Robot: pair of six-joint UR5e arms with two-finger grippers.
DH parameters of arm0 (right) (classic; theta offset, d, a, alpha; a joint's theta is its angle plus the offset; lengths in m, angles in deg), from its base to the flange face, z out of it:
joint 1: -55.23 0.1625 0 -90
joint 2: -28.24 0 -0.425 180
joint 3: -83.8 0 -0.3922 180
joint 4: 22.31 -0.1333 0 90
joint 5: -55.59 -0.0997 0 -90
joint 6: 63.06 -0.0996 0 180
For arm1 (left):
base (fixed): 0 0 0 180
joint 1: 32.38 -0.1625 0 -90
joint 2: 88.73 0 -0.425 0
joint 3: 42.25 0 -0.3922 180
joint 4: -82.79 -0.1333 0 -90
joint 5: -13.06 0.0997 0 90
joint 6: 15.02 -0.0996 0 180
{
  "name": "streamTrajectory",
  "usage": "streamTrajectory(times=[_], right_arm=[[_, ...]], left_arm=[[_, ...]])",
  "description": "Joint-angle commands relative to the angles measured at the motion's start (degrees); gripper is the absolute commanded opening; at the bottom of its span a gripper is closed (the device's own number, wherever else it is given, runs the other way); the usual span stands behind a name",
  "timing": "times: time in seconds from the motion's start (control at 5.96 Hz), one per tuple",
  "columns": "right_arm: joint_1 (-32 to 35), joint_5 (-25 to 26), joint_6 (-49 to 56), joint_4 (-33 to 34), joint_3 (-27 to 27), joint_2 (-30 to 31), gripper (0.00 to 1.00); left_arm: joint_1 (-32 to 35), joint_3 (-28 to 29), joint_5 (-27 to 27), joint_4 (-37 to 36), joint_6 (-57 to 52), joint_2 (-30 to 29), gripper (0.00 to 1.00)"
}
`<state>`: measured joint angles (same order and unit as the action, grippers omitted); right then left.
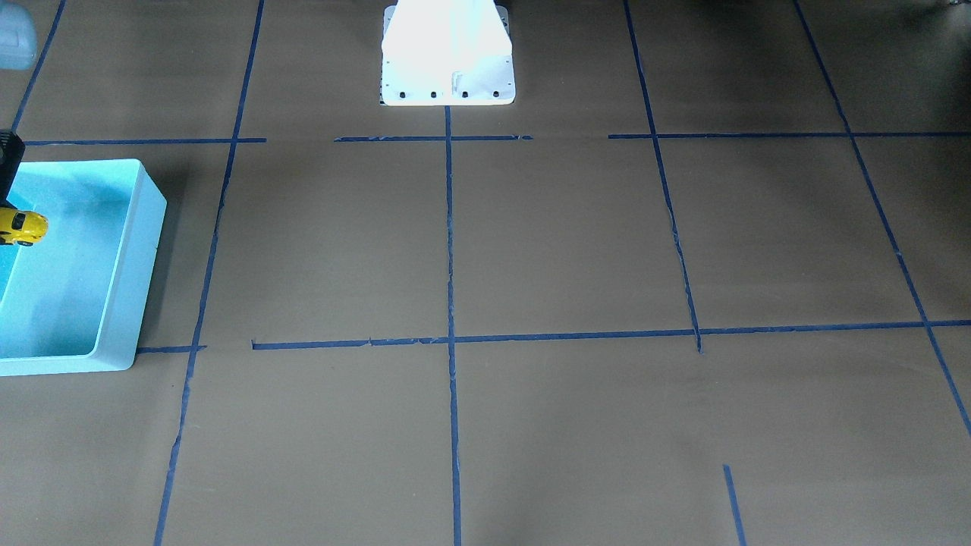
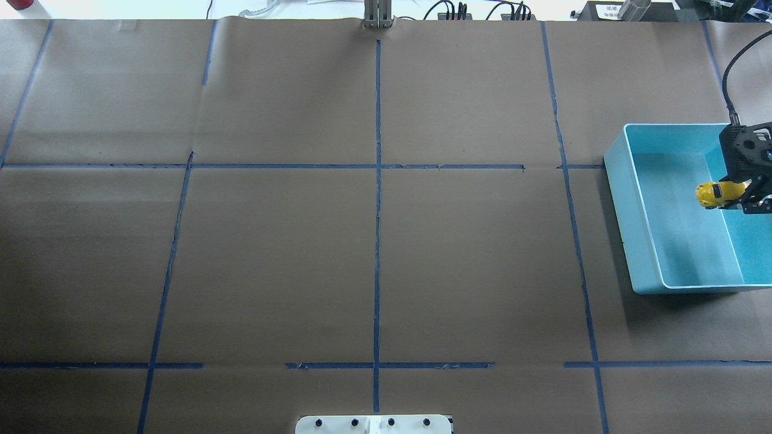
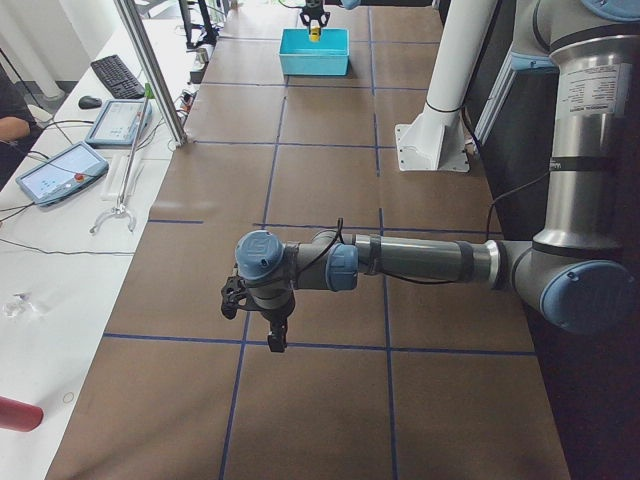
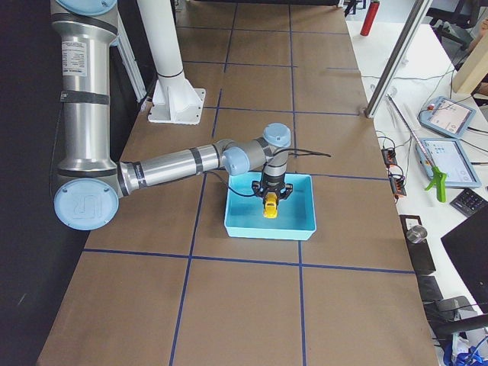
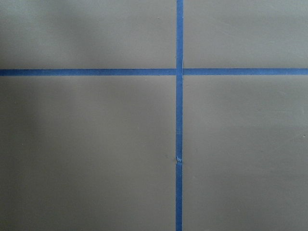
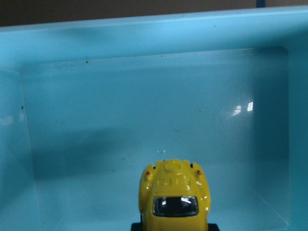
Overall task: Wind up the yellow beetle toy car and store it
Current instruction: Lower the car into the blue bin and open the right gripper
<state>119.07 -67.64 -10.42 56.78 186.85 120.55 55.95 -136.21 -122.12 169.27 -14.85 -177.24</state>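
The yellow beetle toy car hangs above the inside of the light blue bin, held by my right gripper, which is shut on its front end. The car also shows at the left edge of the front-facing view, in the right side view, and in the right wrist view, over the bin's floor. My left gripper hangs over bare table near the robot's left end. It shows only in the left side view, so I cannot tell if it is open or shut.
The bin stands at the robot's far right on brown paper crossed by blue tape lines. The robot's white base is at the table's near middle. Tablets and cables lie past the far edge.
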Motion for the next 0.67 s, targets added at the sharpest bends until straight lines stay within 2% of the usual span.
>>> streamTrajectory(times=[0.0, 0.34, 0.5], right_arm=[[-4.1, 0.5, -2.5, -5.1, -3.0, 0.2, 0.0], [-8.5, 1.0, -7.0, -8.9, -4.8, -0.1, 0.0], [-8.5, 0.9, -7.0, -9.0, -4.9, 0.0, 0.0]], left_arm=[[0.1, 0.0, 0.0, 0.0, 0.0, 0.0, 1.0], [0.1, 0.0, 0.0, 0.0, 0.0, 0.0, 1.0], [0.1, 0.0, 0.0, 0.0, -0.1, 0.0, 1.0]])
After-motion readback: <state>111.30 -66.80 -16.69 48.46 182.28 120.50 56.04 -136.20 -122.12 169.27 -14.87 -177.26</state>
